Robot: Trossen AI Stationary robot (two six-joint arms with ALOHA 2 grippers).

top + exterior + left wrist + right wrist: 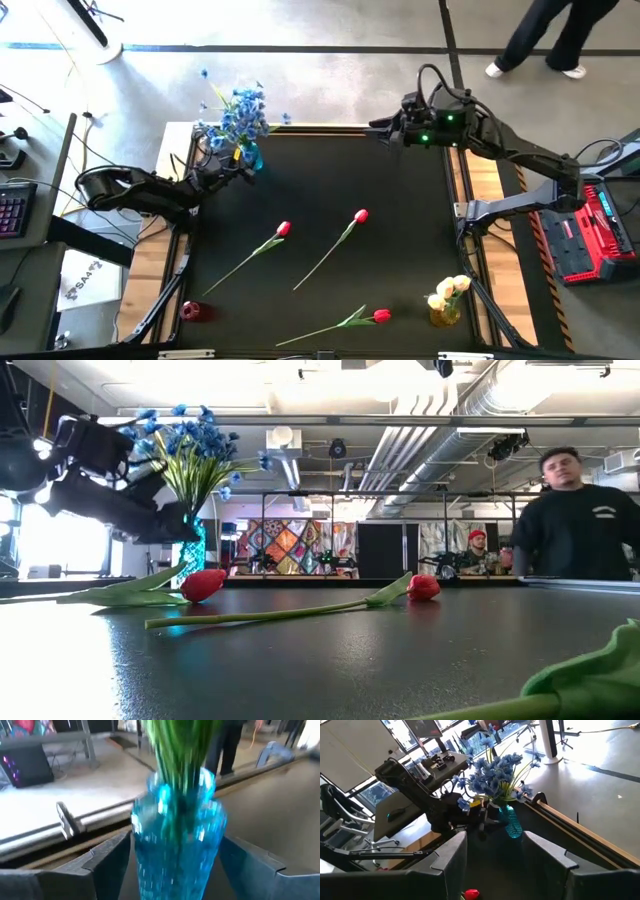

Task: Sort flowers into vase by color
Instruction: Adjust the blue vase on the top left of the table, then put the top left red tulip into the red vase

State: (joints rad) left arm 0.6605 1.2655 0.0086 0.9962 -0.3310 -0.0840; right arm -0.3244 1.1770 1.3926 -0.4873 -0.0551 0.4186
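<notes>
The left gripper (175, 870) had its jaws apart around the blue vase (177, 840); the right gripper (495, 855) hovered, jaws apart.

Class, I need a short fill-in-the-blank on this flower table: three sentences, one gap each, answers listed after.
1. The blue flowers stand in a ___ vase.
2. The number of red tulips lying loose on the table is ___.
3. The yellow tulips stand at the table's ___ side in the high view.

Answers: blue; three; right
</notes>
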